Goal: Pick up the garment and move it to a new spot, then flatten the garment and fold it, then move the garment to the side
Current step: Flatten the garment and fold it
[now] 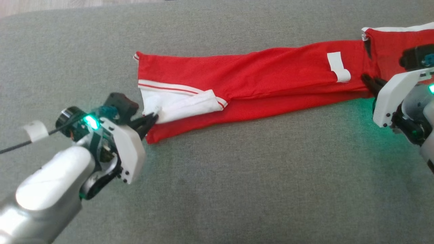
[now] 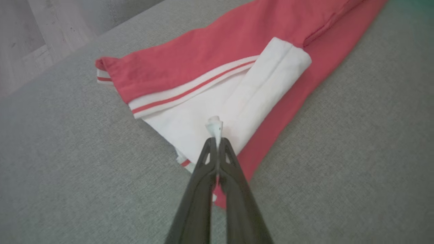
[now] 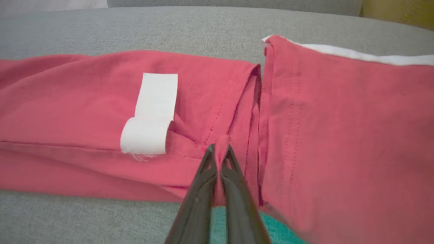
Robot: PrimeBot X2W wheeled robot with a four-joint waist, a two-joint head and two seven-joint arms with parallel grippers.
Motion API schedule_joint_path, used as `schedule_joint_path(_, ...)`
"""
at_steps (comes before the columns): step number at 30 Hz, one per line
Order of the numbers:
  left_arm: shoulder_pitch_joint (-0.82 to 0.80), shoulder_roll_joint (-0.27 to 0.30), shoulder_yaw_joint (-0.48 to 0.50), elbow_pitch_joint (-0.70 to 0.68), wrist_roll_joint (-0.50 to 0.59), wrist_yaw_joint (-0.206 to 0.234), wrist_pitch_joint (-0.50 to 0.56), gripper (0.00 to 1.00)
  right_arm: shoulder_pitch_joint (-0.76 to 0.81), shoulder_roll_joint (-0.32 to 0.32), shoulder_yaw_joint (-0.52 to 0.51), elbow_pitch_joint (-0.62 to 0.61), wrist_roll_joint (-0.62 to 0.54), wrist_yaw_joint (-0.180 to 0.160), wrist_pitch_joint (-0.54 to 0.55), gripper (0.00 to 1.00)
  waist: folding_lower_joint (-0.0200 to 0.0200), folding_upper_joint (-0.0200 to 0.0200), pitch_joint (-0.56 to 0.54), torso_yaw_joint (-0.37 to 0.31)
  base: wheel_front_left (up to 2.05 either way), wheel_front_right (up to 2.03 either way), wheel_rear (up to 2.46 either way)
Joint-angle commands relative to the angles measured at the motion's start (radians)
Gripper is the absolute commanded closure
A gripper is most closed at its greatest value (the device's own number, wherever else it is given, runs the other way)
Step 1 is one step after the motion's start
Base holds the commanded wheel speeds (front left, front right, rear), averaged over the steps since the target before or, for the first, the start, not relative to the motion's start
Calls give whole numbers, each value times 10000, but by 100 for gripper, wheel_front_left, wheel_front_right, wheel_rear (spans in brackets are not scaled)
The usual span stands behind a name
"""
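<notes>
Grey woven upholstery (image 1: pixel 237 189), matte and finely textured, forms the work surface nearest the viewer.

At its left, the pale forearm ends in the left gripper (image 1: pixel 152 119). Its two long dark fingers are pressed together on a small pinch of white cloth, which stands up between the tips in the left wrist view (image 2: pixel 216 135). A green light (image 1: pixel 91 122) glows on that wrist.

At the right, the right gripper (image 1: pixel 369 80) is likewise clamped. In the right wrist view (image 3: pixel 219 150) a ridge of red fabric is nipped between its closed tips, just beside a vertical seam. A green glow tints the upholstery beneath that arm.

The garment (image 1: pixel 271 74) lies stretched between the two grippers as a long, narrow band across the middle of the surface. It is red knit cloth, flat, with soft lengthwise creases.

- **Left end:** a white panel (image 1: pixel 179 105) is folded over the red, bordered by a ribbed white band (image 1: pixel 169 87) carrying a thin red stripe.
- **Right end:** a white rectangular label (image 1: pixel 337 66) rests on the red, its lower end curled under. Beyond the seam, a broader red section with a white upper edge runs out of the head view.

Farthest off, pale wood flooring (image 1: pixel 51 5) shows past the edge of the upholstery.
</notes>
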Motion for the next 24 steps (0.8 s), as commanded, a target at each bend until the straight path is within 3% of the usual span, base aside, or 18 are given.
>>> schedule_joint_path(1,-209,452,368,-292,-86,59,81,100,100,-332,66,-187,195,-7,72,100,0,-1,5,-15,0,0,0)
schedule_joint_path(2,-177,443,319,-315,-77,75,133,100,115,-338,73,-196,336,-7,132,100,0,-1,3,-24,0,0,0)
schedule_joint_path(3,-149,421,284,-316,-62,106,152,100,120,-348,87,-178,418,-7,149,71,0,-1,-5,-34,0,0,0)
schedule_joint_path(4,-135,391,268,-295,-22,162,125,24,147,-344,134,-153,488,-7,223,0,0,-1,-16,-46,0,0,0)
schedule_joint_path(5,-145,366,255,-257,90,233,29,0,181,-313,193,-200,597,-7,327,0,0,-1,-30,-62,0,0,0)
schedule_joint_path(12,-324,-230,804,186,665,1148,-1717,0,-82,-188,-327,-569,1402,-7,-343,0,0,-1,-372,-208,0,0,0)
schedule_joint_path(18,-193,-1043,2103,639,618,2439,-4372,0,-399,400,-1398,-958,1800,-7,-2365,0,0,-1,-906,-352,0,0,0)
schedule_joint_path(24,622,-1818,3432,740,216,3337,-6488,0,106,1193,-2123,-1031,1197,-7,-4496,0,0,-1,-1486,-384,0,0,0)
